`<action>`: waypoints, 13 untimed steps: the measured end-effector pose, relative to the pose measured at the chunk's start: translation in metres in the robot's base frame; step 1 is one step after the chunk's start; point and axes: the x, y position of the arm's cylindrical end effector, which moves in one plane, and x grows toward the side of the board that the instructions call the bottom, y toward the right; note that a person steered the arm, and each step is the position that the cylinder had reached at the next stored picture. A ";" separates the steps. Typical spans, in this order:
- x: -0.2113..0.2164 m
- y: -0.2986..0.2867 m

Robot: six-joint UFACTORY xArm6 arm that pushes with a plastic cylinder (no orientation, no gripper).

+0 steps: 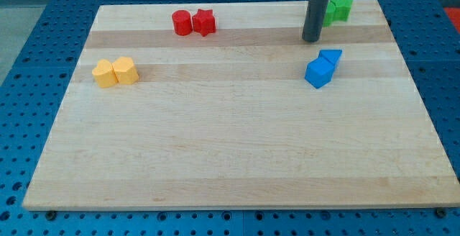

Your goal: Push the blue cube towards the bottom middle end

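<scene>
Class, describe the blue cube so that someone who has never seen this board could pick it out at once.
Start at the wooden board and go to its right half, a little below the top edge. Two blue blocks touch there, just below my tip. The blue cube is the lower-left one, box-shaped, while the blue wedge-like block at its upper right has a slanted top.
</scene>
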 end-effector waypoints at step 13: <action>0.102 -0.135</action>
